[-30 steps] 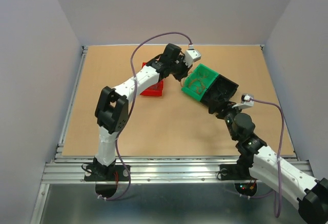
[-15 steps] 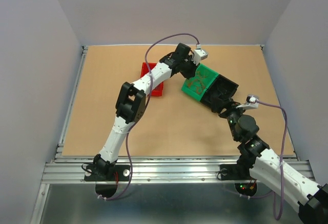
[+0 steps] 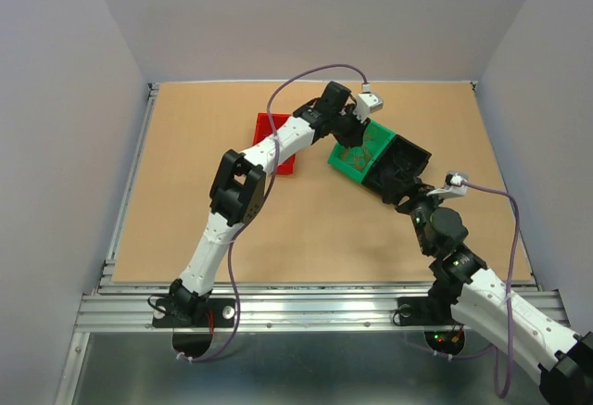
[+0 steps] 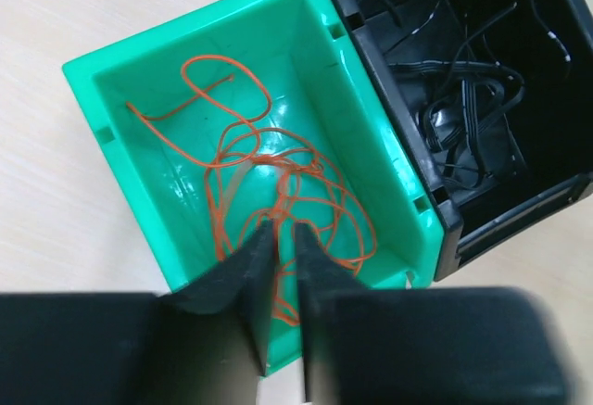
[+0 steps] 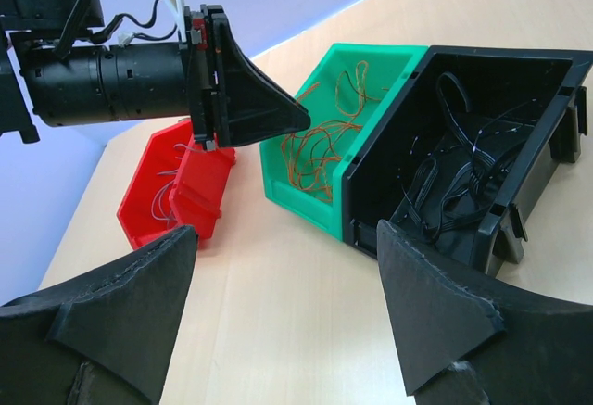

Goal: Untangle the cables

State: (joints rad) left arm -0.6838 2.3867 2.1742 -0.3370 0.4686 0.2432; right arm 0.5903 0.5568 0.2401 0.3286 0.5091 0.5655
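Looked like sorting by colour: the orange cables (image 4: 278, 183) lay loose in the green bin (image 4: 185, 44), the black cables (image 4: 463, 118) next door in the black bin (image 4: 366, 53). The left pincer (image 4: 283, 234) hung over the orange heap, tips barely apart. The right pincer (image 5: 285, 238) gaped wide, empty.

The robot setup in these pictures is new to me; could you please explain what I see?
Two robot arms stand at the near edge of a table. One picture looks down from above; the other two come from wrist cameras. The table holds a red bin, a green bin with orange wires and a black bin with black wires. The left gripper hangs over the green bin, fingers nearly together; whether it pinches a wire is unclear. The right gripper is wide open and empty.
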